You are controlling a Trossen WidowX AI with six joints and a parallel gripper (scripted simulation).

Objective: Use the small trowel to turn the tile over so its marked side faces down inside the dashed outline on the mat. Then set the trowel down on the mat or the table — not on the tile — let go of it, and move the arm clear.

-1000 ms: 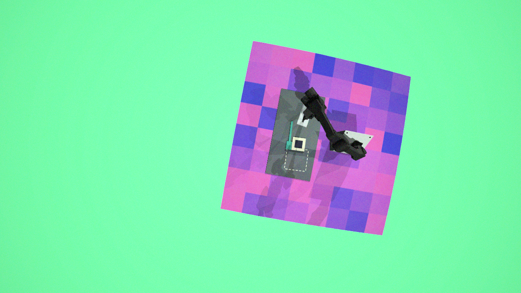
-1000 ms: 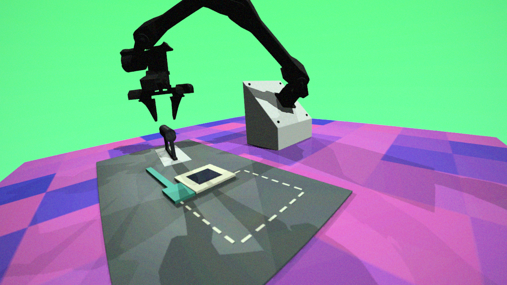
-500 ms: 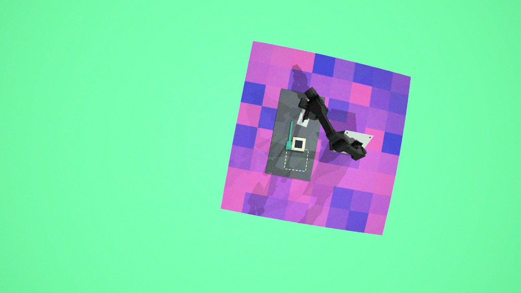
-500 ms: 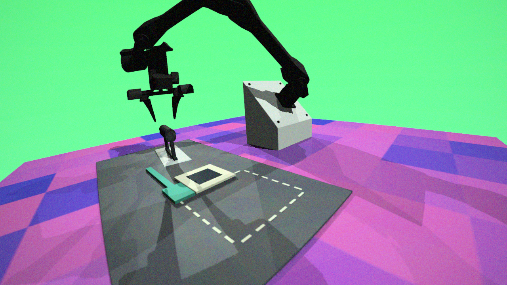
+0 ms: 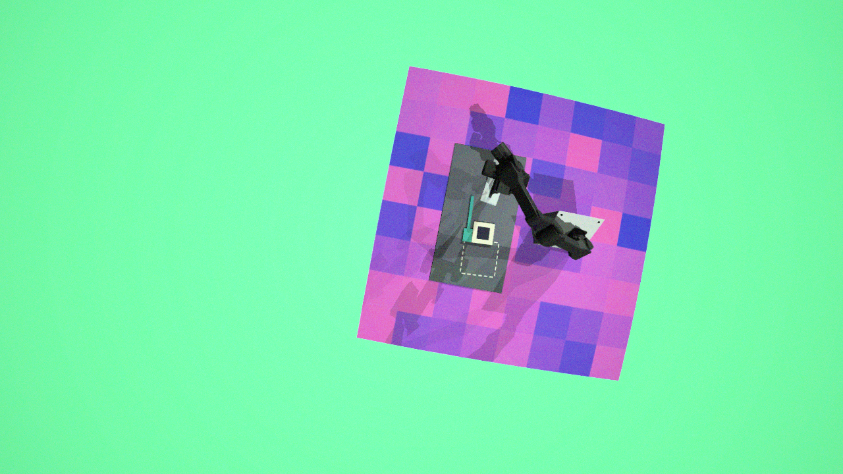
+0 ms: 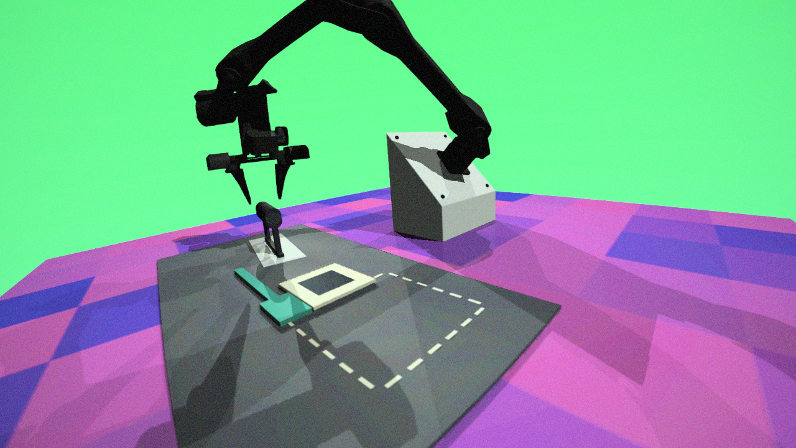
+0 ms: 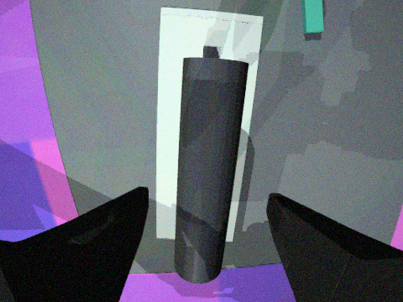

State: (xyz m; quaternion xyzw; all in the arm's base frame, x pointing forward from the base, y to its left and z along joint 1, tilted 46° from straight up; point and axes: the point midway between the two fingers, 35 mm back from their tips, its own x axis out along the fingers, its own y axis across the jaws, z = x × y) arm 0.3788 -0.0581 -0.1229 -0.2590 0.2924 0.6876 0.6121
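Observation:
The tile lies flat on the mat, a dark square inside its cream border facing up. It lies just outside the dashed outline, at its near edge to the trowel. The trowel rests on the mat, its pale blade flat and its thick dark handle raised above it. My gripper is open above the handle. In the wrist view the handle runs lengthwise between the spread fingers, which do not touch it. The top view hides the fingertips behind the arm.
A teal piece with a long thin bar and a square end lies on the mat beside the tile. The arm's pale wedge-shaped base stands on the checkered table beyond the mat.

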